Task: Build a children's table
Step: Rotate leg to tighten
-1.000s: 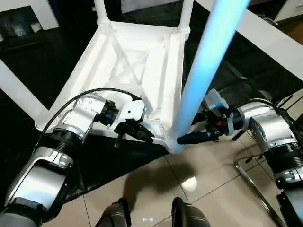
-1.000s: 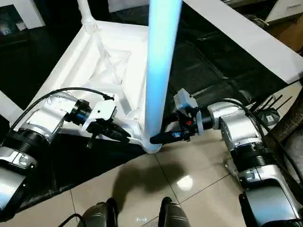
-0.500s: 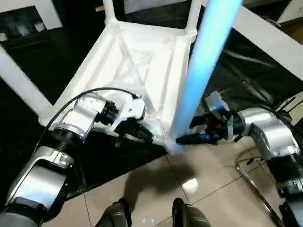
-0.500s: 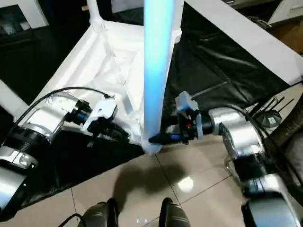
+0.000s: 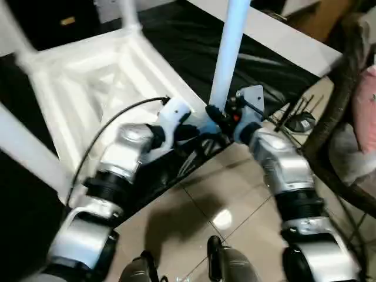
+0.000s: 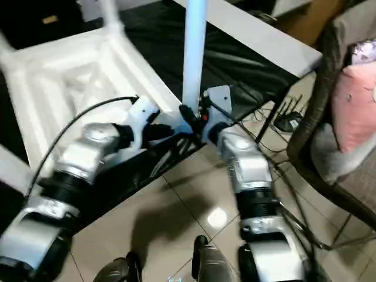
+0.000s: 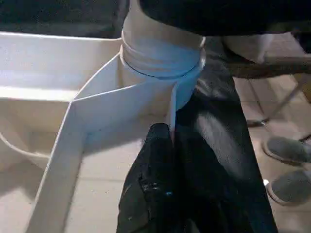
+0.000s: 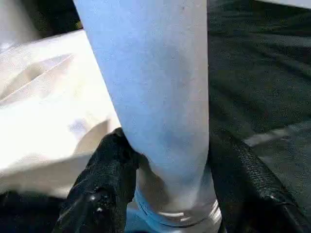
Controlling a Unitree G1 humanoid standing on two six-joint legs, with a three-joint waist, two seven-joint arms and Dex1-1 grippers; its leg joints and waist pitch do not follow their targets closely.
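Observation:
The white table top lies upside down on the black-covered surface, its ribbed underside showing. A long white leg stands upright in the near corner socket. My right gripper is shut on this leg just above the socket, with one black finger on each side of it. My left gripper is shut on the thin rim of the table top beside that same socket, and its fingertips meet the rim's edge. Other white legs rise from the far corners.
The black-covered work surface carries the table, and a white board borders it at the back right. A wicker chair with a pink cushion stands on the right. A small black device lies on the tiled floor.
The whole picture has swung and shifted, so the camera has moved. Both grippers keep their holds at the near corner, and the leg stays in its socket.

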